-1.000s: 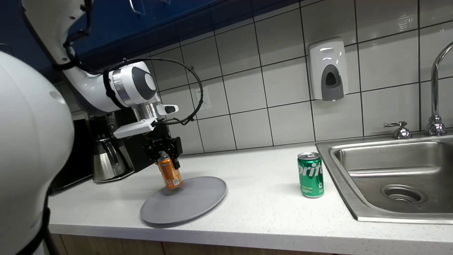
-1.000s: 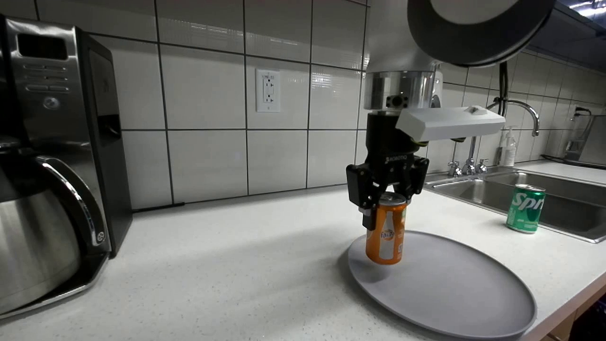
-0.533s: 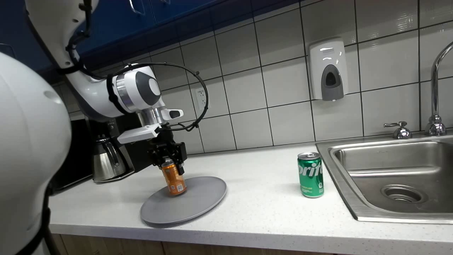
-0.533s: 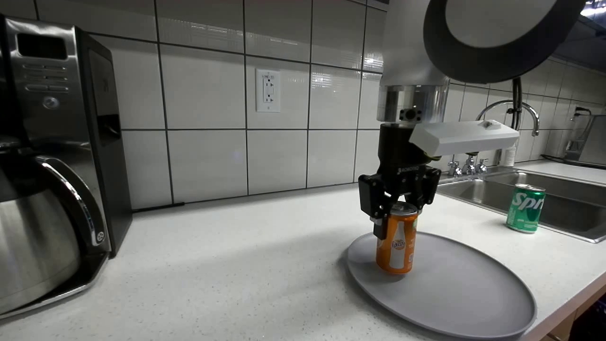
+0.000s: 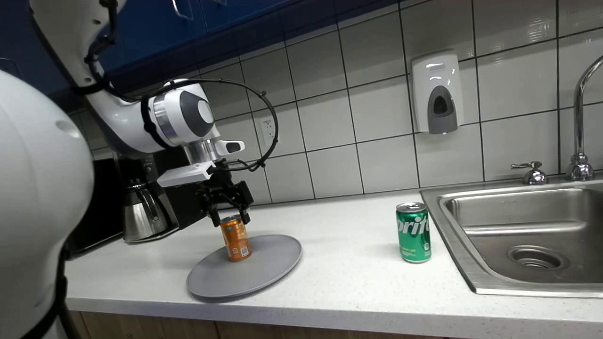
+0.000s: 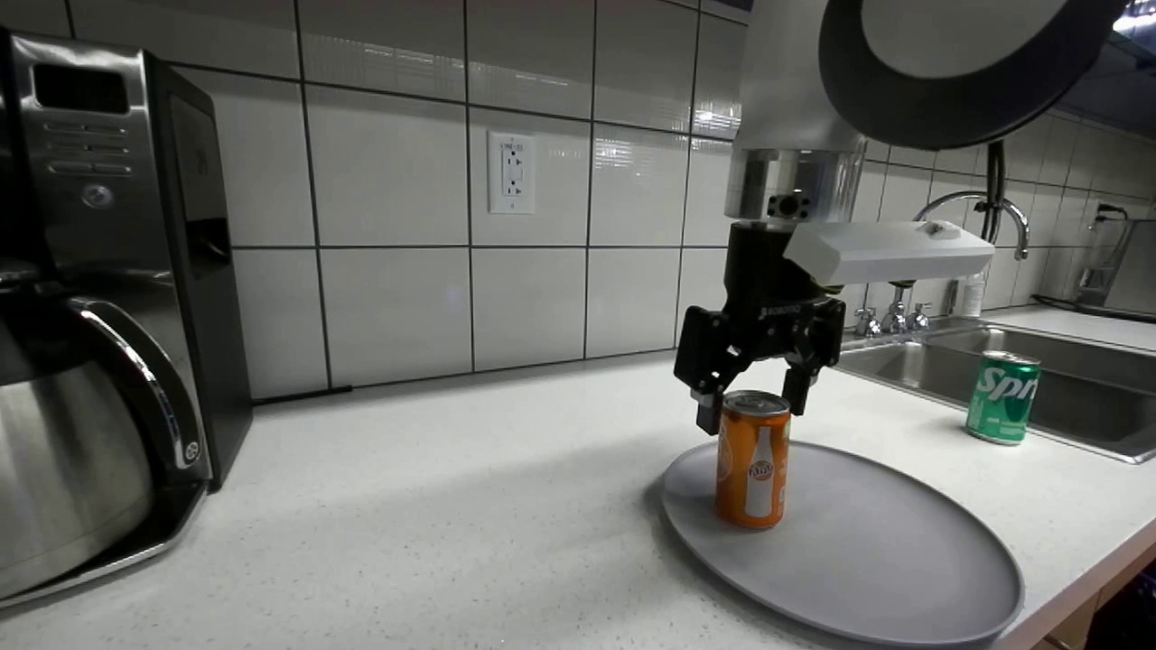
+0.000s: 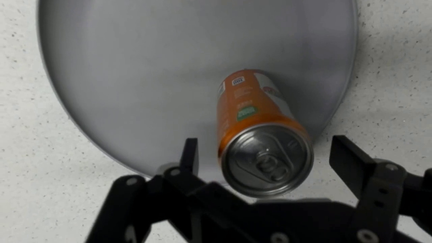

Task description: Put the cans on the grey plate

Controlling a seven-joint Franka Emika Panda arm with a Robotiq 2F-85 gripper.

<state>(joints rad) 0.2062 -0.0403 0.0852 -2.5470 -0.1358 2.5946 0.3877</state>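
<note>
The orange can (image 5: 236,241) stands upright on the grey plate (image 5: 271,263), towards the plate's coffee-maker side. Around its top, my gripper (image 6: 753,410) is open, with a finger on either side. In the wrist view gaps show between the orange can (image 7: 241,104) and both black fingers (image 7: 347,162), so nothing is held. The green can (image 5: 413,235) stands on the counter, away from the plate and close to the sink; the wrist view does not show it.
A steel coffee pot (image 6: 68,460) sits in its coffee maker (image 6: 194,244). The sink (image 5: 452,235) borders the counter beyond the green can. A tiled wall (image 5: 320,117) with a soap dispenser (image 5: 438,92) rises behind. A cable loop (image 5: 273,127) sticks out from my arm.
The orange can has come down onto the plate, shifting slightly towards the sink. My fingers have spread and let go of it, and the gripper has moved a little sideways. The green can has not moved.
</note>
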